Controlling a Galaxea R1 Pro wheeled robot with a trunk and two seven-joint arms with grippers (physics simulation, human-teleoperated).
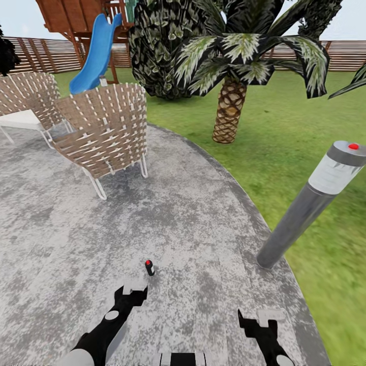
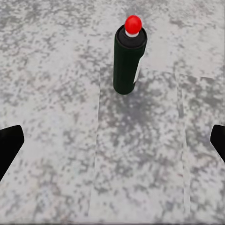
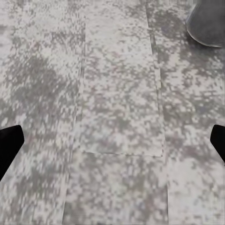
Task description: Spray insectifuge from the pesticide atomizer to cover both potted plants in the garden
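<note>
- The pesticide atomizer (image 1: 149, 267), black with a red cap, stands upright on the grey patio (image 1: 61, 229), just ahead of our left gripper (image 1: 133, 294).
- Our left gripper: fingers spread wide, empty.
- Our right gripper (image 1: 258, 320): also wide open, empty, near the grey bollard (image 1: 310, 201).

On the paved patio (image 1: 76, 229) stood one black atomizer with a red cap (image 1: 149, 267), two woven wicker chairs (image 1: 104, 129), and one grey bollard (image 1: 310, 201) at its edge; beyond it, one palm (image 1: 231, 96) and one blue slide (image 1: 96, 53).
</note>
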